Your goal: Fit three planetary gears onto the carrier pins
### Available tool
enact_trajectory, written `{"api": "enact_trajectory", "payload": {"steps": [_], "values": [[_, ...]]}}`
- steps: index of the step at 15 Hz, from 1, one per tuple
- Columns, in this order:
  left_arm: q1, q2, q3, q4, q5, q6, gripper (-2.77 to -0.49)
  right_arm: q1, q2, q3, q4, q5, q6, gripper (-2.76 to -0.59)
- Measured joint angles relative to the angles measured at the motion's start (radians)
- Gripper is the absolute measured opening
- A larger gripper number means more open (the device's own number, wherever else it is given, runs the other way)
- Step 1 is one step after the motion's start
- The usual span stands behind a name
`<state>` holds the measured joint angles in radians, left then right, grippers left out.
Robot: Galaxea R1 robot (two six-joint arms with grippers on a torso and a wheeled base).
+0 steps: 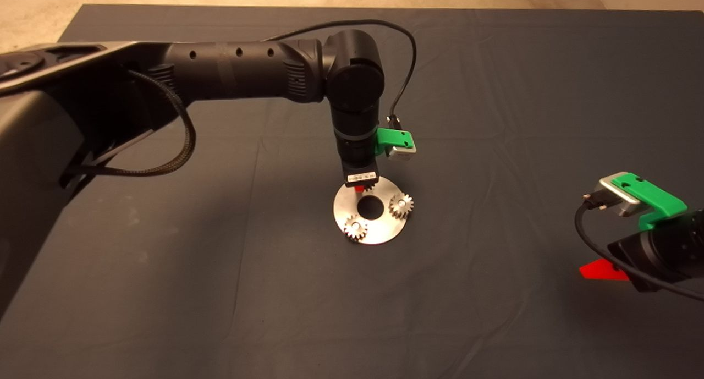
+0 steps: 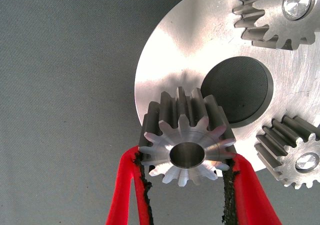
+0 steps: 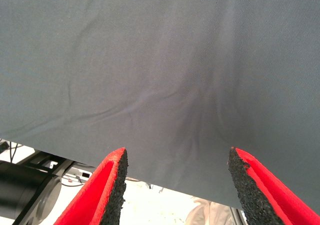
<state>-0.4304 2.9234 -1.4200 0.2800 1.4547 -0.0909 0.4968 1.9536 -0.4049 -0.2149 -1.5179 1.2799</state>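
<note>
The silver carrier disc (image 1: 379,230) lies in the middle of the mat. Two planetary gears sit on its pins, one at the right (image 1: 401,205) and one at the front left (image 1: 356,227); both show in the left wrist view (image 2: 280,15) (image 2: 295,152), with pin tops in their centres. My left gripper (image 2: 186,182) stands over the disc's far edge, shut on the third gear (image 2: 186,147), held just above the disc (image 2: 175,50). The pin under it is hidden. My right gripper (image 3: 175,185) waits open and empty at the mat's right edge.
The dark mat (image 1: 495,93) is bare around the disc. The left arm (image 1: 247,71) reaches across from the left, with a cable looping over it. The floor shows beyond the mat's far edge.
</note>
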Motion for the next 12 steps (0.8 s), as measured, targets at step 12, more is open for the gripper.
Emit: {"api": "enact_trajectory", "payload": {"steps": [12], "values": [[0.000, 0.000, -0.003, -0.001, -0.001, 0.001, -2.74, 0.000, -0.001, 0.000, 0.000, 0.000, -0.003, -1.89]]}}
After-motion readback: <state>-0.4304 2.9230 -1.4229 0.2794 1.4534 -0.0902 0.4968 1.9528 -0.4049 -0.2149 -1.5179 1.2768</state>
